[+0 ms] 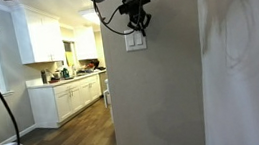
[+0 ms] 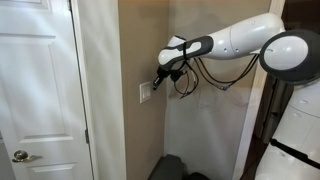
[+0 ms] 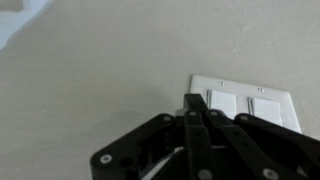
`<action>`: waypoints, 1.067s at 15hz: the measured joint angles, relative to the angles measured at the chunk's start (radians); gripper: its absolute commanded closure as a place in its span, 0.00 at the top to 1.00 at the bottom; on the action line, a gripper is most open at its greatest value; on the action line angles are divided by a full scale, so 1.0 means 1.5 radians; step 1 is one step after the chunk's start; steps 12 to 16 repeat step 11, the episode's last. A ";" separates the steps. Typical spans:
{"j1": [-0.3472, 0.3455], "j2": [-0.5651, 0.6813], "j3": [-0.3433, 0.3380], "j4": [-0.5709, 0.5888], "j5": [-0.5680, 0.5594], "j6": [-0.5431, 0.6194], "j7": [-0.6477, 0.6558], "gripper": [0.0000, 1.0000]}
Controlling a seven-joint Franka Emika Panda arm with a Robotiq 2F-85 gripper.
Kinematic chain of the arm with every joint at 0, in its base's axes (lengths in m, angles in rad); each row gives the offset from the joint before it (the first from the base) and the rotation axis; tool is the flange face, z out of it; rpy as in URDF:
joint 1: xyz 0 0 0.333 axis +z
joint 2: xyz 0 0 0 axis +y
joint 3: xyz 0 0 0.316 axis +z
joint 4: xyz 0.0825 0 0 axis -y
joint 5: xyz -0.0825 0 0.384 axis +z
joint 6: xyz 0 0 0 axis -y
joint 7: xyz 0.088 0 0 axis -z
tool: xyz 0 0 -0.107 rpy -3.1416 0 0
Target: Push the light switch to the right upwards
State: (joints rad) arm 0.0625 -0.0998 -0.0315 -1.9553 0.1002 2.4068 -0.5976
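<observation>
The gripper is a single black claw that enters from the bottom of the wrist view. Its two fingers are drawn together into one narrow point, with nothing held between them. The tip sits at the left edge of the light switch; whether it touches the plate cannot be told.

There is one robot arm, white, with loops of black cable hanging beneath it. There is one light switch. In the wrist view it is a white rectangular plate on a plain grey-beige wall. It has two pale rocker panels side by side, the left one partly hidden behind the gripper's tip.

In both exterior views the plate shows as a small white square at mid-height on a narrow stretch of wall. The gripper is close against its upper part, and the separate rockers can be made out in one of these views.

In an exterior view, one white panelled door with one metal knob stands beside that wall. In an exterior view, a kitchen opens behind it, with white cabinets and a dark wood floor.
</observation>
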 measured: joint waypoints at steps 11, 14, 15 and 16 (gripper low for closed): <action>-0.002 0.001 0.000 0.000 0.000 -0.007 0.001 0.26; -0.002 0.001 0.000 0.000 0.000 -0.007 0.001 0.26; -0.002 0.001 0.000 0.000 0.000 -0.007 0.001 0.26; -0.002 0.001 0.000 0.000 0.000 -0.007 0.001 0.26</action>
